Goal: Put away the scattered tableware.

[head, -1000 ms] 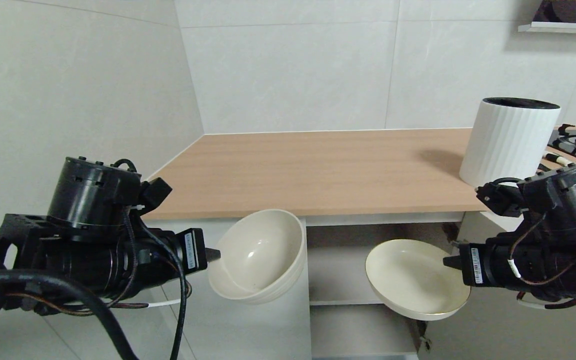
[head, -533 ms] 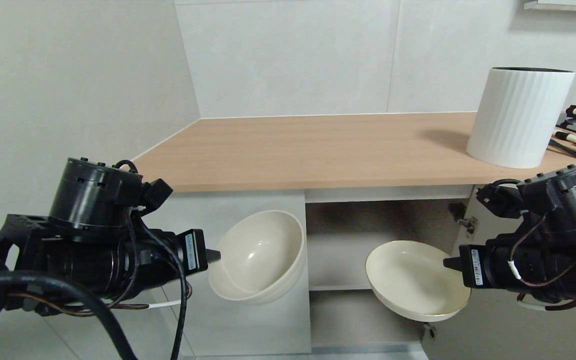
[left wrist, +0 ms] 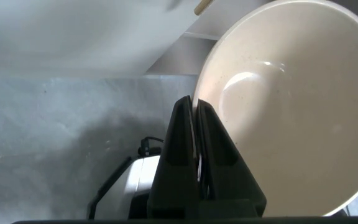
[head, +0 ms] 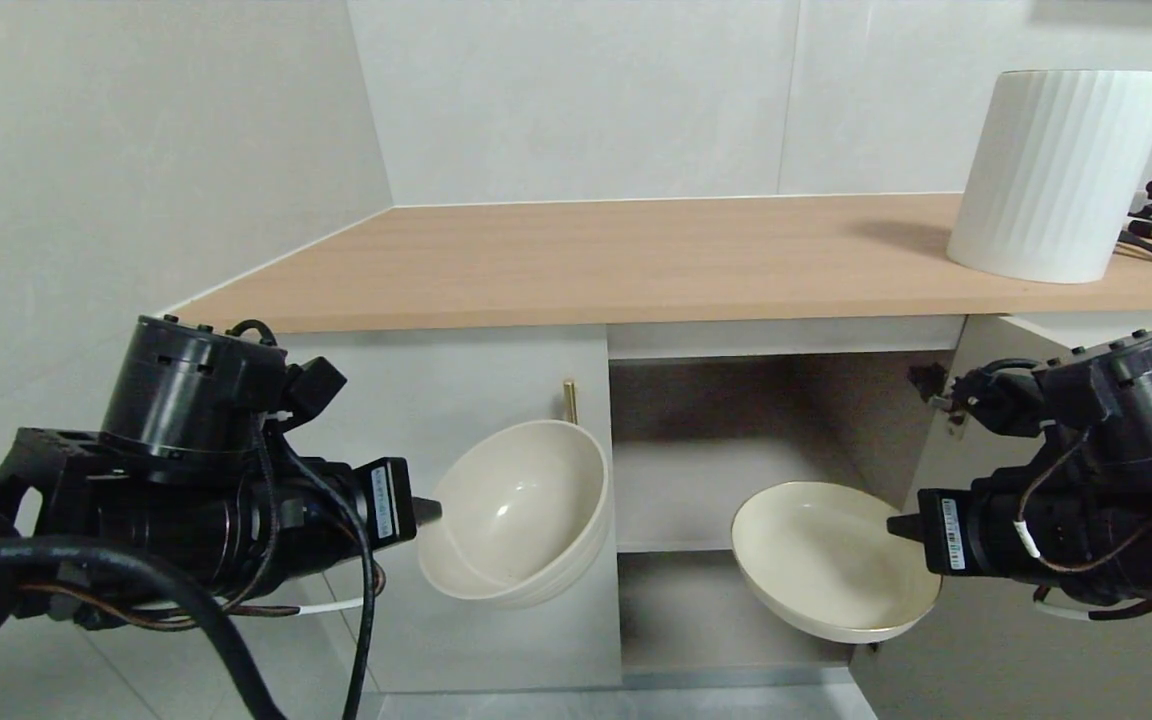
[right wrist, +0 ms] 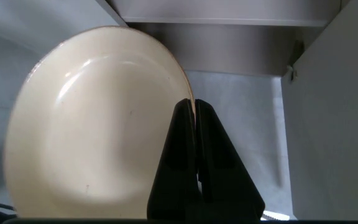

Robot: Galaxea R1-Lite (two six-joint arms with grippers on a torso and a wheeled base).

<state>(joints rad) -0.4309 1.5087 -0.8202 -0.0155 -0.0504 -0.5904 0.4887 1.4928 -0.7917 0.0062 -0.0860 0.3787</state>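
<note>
One open cabinet (head: 726, 480) under the wooden counter (head: 636, 260) serves as the mark; two cream pieces of tableware hang in front of it, one bowl (head: 516, 510) and one plate (head: 831, 560); the bowl is before the cabinet's closed left door (head: 496, 380), tilted with its hollow toward the opening, its rim pinched between the fingers of the left gripper (head: 426, 510); the plate hangs tilted before the cabinet's opening, toward its right side, its rim clamped by the right gripper (head: 896, 523); one white ribbed container (head: 1061, 170) stands on the counter above the cabinet's right edge; since a second ago the whole head view has sunk, so the camera has moved: more of the cabinet's inside and one brass handle (head: 569, 400) have come into sight; bowl, plate and both grippers keep their places relative to each other
</note>
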